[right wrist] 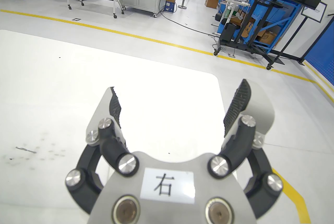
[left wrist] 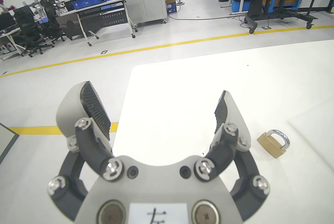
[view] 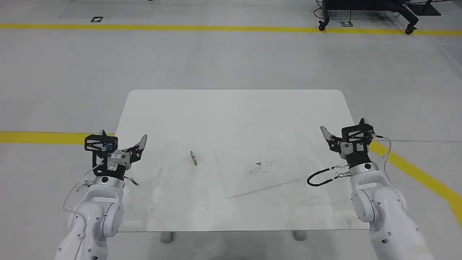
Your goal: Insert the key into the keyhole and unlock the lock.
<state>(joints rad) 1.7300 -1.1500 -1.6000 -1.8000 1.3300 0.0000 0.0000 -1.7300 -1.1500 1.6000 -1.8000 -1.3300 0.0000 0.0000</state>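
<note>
A brass padlock (view: pixel 193 158) with a silver shackle stands upright on the white table (view: pixel 238 115), left of centre. In the left wrist view the padlock (left wrist: pixel 272 144) rests just beyond one fingertip. My left gripper (view: pixel 124 143) (left wrist: pixel 156 94) hovers open and empty over the table's left edge. A thin metal key (right wrist: pixel 25 149) lies among grey smudges on the table, well off to the side of my right gripper (right wrist: pixel 177 89). The right gripper (view: pixel 345 131) is open and empty at the table's right edge.
A thin white sheet (view: pixel 289 166) covers the right part of the tabletop, its edge (left wrist: pixel 308 131) lying just past the padlock. Grey smudges (view: pixel 261 165) mark the sheet. White floor with yellow lines (view: pixel 216 27) surrounds the table.
</note>
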